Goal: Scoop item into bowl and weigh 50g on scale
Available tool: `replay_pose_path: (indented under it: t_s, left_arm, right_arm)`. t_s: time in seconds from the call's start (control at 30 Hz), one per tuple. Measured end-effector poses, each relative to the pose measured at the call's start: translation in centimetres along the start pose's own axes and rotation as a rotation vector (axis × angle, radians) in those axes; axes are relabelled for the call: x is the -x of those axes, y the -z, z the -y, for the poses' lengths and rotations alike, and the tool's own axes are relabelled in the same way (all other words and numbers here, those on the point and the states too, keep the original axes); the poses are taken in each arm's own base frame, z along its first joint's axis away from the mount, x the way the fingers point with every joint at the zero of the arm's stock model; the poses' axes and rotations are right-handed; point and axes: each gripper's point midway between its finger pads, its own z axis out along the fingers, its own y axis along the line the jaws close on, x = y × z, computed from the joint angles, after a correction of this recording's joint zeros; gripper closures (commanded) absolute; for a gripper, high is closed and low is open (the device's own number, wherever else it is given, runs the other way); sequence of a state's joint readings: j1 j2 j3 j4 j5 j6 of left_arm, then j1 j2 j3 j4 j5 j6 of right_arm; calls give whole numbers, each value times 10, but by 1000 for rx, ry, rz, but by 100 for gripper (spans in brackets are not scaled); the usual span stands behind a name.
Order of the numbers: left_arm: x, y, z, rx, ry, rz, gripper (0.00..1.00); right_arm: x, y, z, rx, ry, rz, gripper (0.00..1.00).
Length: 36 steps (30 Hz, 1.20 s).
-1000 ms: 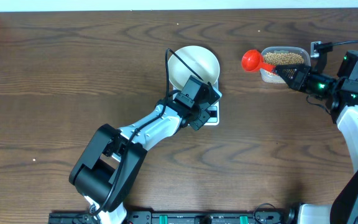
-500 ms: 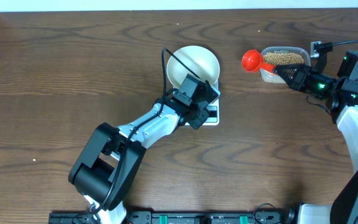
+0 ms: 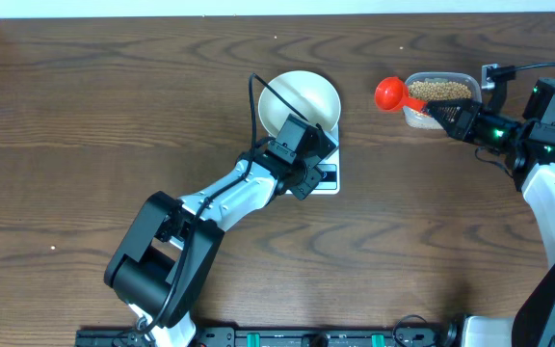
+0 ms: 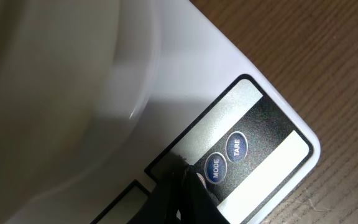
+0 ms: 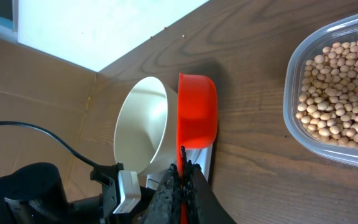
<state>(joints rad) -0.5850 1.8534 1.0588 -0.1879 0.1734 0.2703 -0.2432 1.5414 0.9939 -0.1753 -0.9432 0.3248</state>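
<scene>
The white bowl (image 3: 302, 101) sits on the white scale (image 3: 330, 183) at the table's middle, and its inside shows no beans. My left gripper (image 3: 314, 166) is shut, with its fingertips (image 4: 188, 182) pressed on the scale's dark panel just left of the MODE button (image 4: 214, 167). My right gripper (image 3: 443, 114) is shut on the handle of a red scoop (image 3: 389, 93). It holds the scoop above the table, left of the clear tub (image 3: 408, 114) of pale-tan beans (image 3: 439, 90). In the right wrist view the scoop (image 5: 196, 112) hangs in front of the bowl (image 5: 143, 124), with the beans (image 5: 340, 87) to the right.
A TARE button (image 4: 237, 145) sits beside MODE on the scale panel. A black cable (image 3: 279, 94) arcs over the bowl from the left wrist. Cardboard (image 5: 42, 81) lines the table's left edge.
My left wrist has edged slightly left over the scale. The right arm and scoop have not moved.
</scene>
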Motion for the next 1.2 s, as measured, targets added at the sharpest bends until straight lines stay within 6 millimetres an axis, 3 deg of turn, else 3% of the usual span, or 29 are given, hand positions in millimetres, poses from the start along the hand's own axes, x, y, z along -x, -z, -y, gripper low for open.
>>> replay_pose_path:
  t_s: [0.63,1.2]
  left_arm:
    - [2,0,2,1,-7,4,93]
    - [11,13,-1,23,-11,34,93]
  right_arm:
    - [0,0,0,0,0,0,99]
    - [-1,0,0,-1,-5,-4,99]
